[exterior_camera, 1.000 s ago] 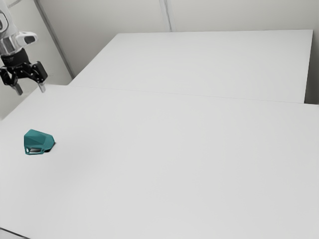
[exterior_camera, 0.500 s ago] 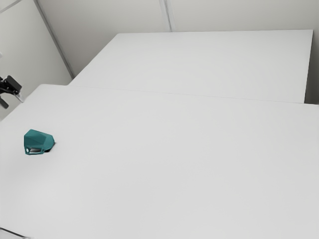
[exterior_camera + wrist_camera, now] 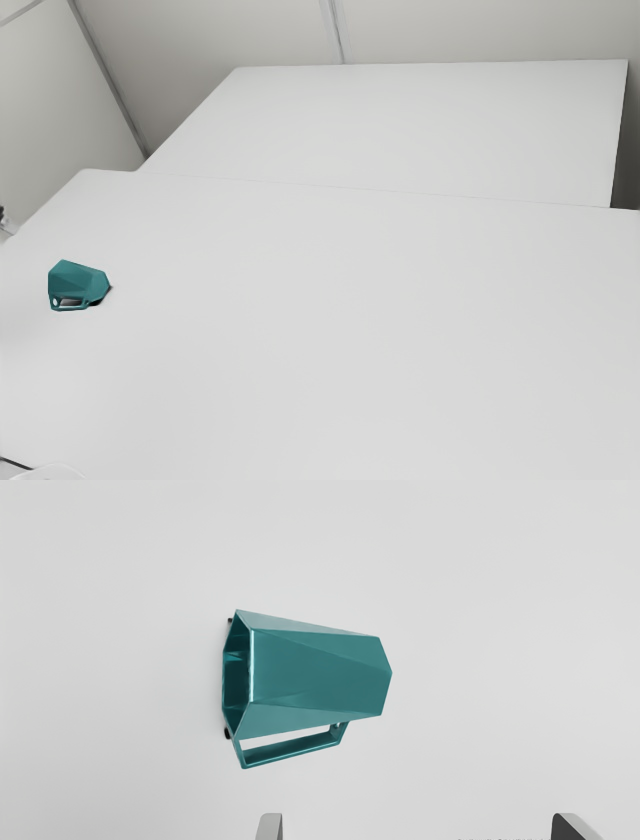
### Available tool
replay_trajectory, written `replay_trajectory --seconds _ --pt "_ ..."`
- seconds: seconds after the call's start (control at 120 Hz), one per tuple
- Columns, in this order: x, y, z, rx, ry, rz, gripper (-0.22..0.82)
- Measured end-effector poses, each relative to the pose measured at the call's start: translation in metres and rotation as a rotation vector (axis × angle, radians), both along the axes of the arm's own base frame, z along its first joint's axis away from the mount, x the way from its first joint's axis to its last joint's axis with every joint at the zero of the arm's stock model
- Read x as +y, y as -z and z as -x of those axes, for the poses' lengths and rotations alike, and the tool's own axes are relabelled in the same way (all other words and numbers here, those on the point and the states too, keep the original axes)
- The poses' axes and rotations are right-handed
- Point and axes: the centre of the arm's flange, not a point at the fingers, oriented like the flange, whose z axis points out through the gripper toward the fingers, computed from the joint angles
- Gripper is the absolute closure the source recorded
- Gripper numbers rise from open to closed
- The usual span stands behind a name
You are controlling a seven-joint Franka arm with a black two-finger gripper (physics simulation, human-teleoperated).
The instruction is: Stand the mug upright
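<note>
The bench (image 3: 350, 330) is presenting a plain white top, its far edge bordering a second white surface (image 3: 420, 125). Pale walls (image 3: 190, 50) are enclosing the room, with a dark strip (image 3: 110, 85) running down to meet the second surface.

The mug (image 3: 77, 284) is lying on its side on the bench, near the edge at the exterior view's left and not far from the far corner there. In the exterior view, a small part of my gripper (image 3: 3, 216) is entering at the left border. The wrist view is adding the hollow mouth (image 3: 237, 677) of the mug and both fingertips of my gripper (image 3: 417, 825). The fingers are standing wide apart, released, holding nothing.

The long axis of the mug is running roughly parallel to the line between my fingertips. The mouth is facing sideways, the narrower base is pointing the opposite way, and the handle (image 3: 292, 750) is extending on the side nearer my fingers.
</note>
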Motion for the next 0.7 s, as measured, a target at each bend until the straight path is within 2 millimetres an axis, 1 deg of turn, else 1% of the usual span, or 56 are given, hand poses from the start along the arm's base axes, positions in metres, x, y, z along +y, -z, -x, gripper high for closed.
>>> replay_trajectory --seconds 0.033,0.108,0.267,0.333,0.425,0.517,0.6,0.7 --pt "0.007 0.005 0.002 -0.006 0.009 -0.001 0.02" --pt "0.023 0.011 0.015 -0.026 0.017 -0.002 0.02" --pt "0.038 0.019 0.028 -0.078 0.045 0.005 0.02" --pt "0.046 0.017 0.021 -0.110 0.066 -0.009 0.02" --pt "0.054 0.027 0.012 -0.139 0.090 -0.005 0.02" --pt "0.060 0.031 0.004 -0.170 0.110 -0.001 0.02" --pt "0.064 0.041 0.004 -0.191 0.104 0.023 0.02" --pt "0.064 0.046 0.003 -0.193 0.083 0.051 0.02"
